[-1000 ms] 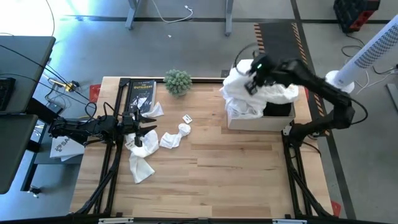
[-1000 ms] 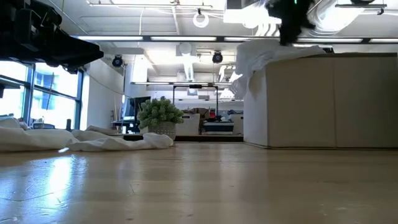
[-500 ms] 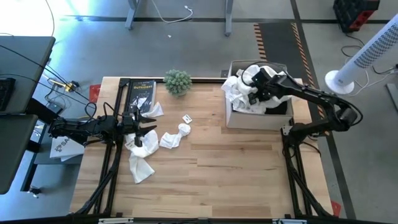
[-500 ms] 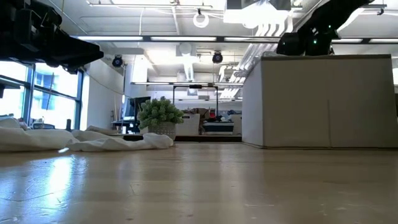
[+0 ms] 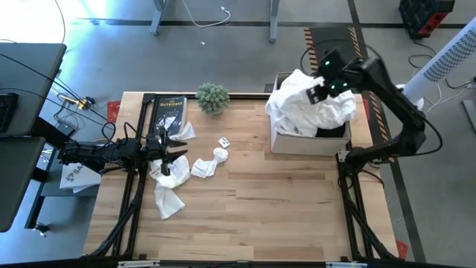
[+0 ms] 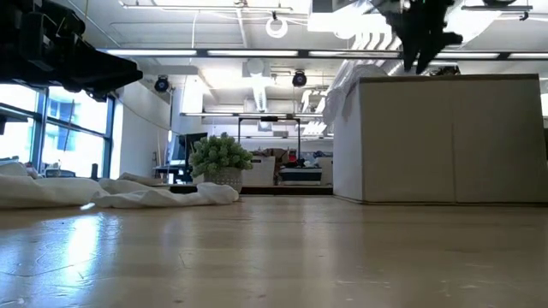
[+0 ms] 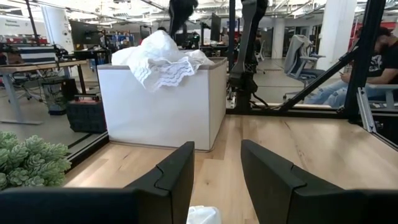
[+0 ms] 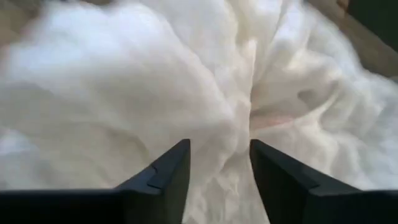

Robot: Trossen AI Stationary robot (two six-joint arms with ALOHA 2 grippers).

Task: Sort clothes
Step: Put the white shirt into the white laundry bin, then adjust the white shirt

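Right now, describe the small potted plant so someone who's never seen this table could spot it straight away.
Start at the white cardboard box on the table's right side. Follow the far edge leftward to the black book. Between them stands the potted plant, a round tuft of green leaves, the only green thing among white clothes.

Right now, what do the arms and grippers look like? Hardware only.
Both arms are black, jointed links. The right arm shows a small green light near its wrist, above its gripper. The left gripper has two broad, flat, matte black fingers with angular inner edges; the right gripper's fingers match. No markings are clear, but black cables loop along the arms.
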